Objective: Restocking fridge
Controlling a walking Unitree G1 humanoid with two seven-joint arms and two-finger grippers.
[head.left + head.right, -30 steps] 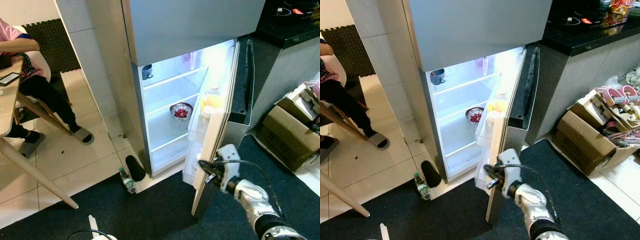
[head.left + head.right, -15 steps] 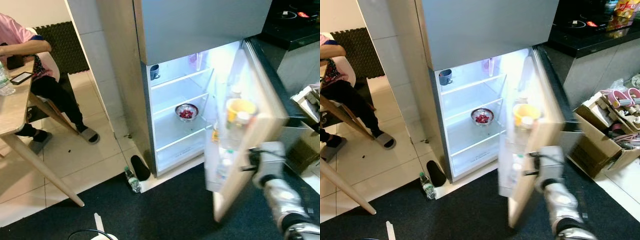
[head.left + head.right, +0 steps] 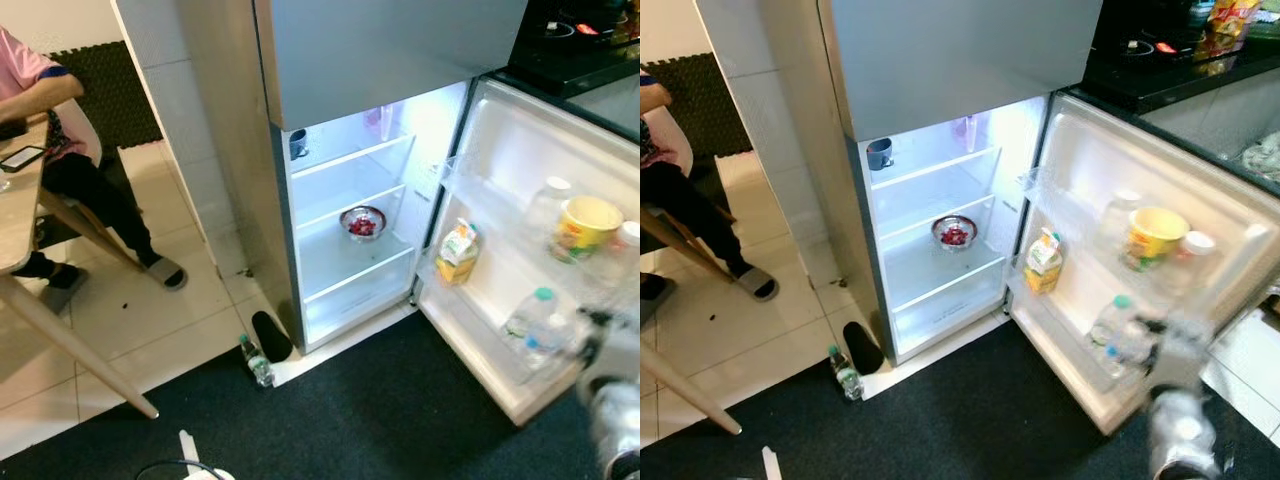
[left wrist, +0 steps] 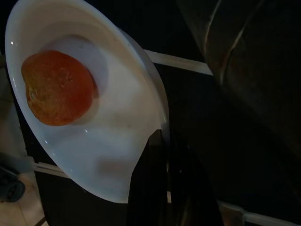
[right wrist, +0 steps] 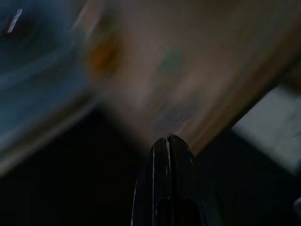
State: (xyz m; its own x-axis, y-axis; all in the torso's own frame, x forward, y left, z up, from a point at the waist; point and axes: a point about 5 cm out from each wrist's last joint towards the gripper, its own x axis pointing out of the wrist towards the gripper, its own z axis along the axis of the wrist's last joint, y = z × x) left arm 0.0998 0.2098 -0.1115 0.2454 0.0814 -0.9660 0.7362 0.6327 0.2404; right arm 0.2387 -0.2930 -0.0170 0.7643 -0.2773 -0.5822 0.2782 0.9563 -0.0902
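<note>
The fridge (image 3: 350,270) stands lit, its lower door (image 3: 520,150) swung wide to the right. On the lowest shelf sits a metal bowl (image 3: 362,222) of red food, and a dark mug (image 3: 298,144) is on the top shelf. The door racks hold a juice carton (image 3: 457,253), a yellow tub (image 3: 585,222) and water bottles (image 3: 530,320). My right arm (image 3: 615,400) is a blur by the door's outer edge, its gripper (image 5: 167,141) shut with nothing between the fingers. My left gripper (image 4: 162,136) is shut on the rim of a white plate (image 4: 117,127) carrying an orange (image 4: 59,87).
A person (image 3: 60,150) sits at a wooden table (image 3: 20,210) on the left. A small bottle (image 3: 256,361) and a black slipper (image 3: 270,335) lie on the floor at the fridge's foot. A dark rug (image 3: 350,420) covers the floor in front. A black counter (image 3: 570,40) is behind the door.
The fridge door has swung from nearly edge-on to wide open on the right, and my right arm has gone right with it. The camera has shifted a little.
</note>
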